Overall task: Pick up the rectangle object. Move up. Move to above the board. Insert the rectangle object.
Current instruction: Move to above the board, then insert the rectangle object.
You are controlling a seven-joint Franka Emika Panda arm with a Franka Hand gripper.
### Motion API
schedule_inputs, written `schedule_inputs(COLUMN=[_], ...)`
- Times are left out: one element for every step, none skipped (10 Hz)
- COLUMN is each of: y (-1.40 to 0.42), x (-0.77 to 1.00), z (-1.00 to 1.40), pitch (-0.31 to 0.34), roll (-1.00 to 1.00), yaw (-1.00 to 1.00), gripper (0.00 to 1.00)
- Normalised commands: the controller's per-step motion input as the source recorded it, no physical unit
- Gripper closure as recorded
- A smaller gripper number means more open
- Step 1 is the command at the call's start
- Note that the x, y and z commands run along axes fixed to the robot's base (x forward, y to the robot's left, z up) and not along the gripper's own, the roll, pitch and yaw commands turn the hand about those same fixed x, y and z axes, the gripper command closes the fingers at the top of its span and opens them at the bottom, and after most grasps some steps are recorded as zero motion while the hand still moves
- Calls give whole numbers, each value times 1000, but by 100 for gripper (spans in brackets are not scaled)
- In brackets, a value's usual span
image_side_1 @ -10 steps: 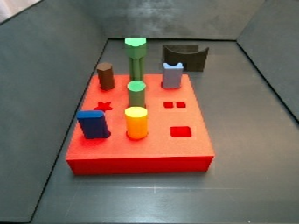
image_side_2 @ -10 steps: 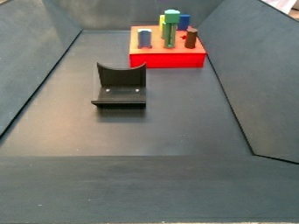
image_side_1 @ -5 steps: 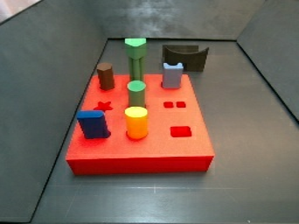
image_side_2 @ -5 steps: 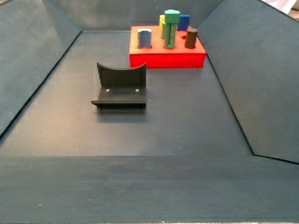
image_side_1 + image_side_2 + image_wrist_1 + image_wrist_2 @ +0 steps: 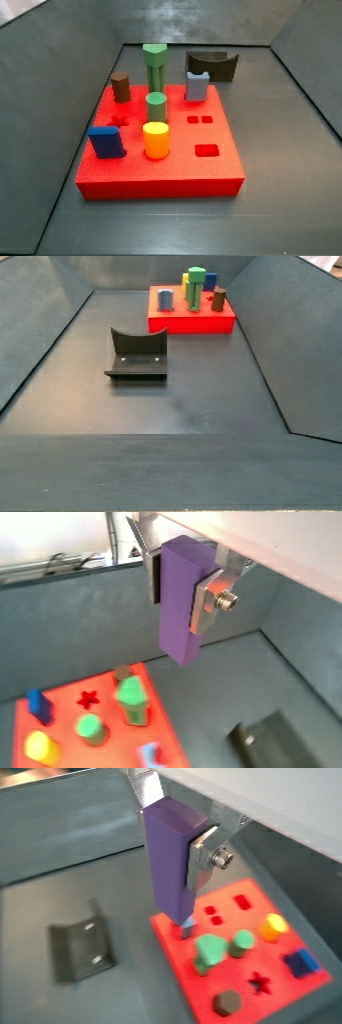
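Note:
My gripper (image 5: 181,592) is shut on the purple rectangle object (image 5: 181,602), and both show in both wrist views. The silver fingers (image 5: 201,853) clamp its upper part and the bar (image 5: 171,863) hangs upright, high above the floor. The red board (image 5: 114,747) lies well below it, off to one side. In a wrist view the bar's lower end overlaps the board's edge (image 5: 274,958). Neither the gripper nor the bar shows in the side views, which show the board (image 5: 160,170) (image 5: 194,324).
On the board stand a tall green column (image 5: 155,68), a lavender-grey notched block (image 5: 198,87), a brown peg (image 5: 122,87), a dark-blue block (image 5: 107,142), a yellow cylinder (image 5: 156,140) and a green cylinder (image 5: 156,105). The fixture (image 5: 136,354) stands on the floor beside the board.

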Motion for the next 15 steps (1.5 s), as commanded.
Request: schedule_inputs(y=[-1000,-1000,-1000,-619,-442,-218,-163,0,0,-243,-43,0,-9,-154,-340], x=[-152,-149,-138,-58,-20,15,20,0,-134,0,717,666,677,711,720], z=[67,73,75,45,29,17,18,0,0,-734,-669,-606,-680,-691,-671], pitch=[-17,-7,13,37,49,60,59,-6,-30,-149,-116,-136,-127,-114,-107], roll=[-50,-64,-85,-82,-82,-75,-68,0,0,170,-23,-113,-116,-64,0], yaw=[-1000,-1000,-1000,-729,-560,-297,-208,0,-43,-46,194,306,286,223,186], gripper=[100,100,100,100,100,100,100,100,100,100,100,100,100,100,100])
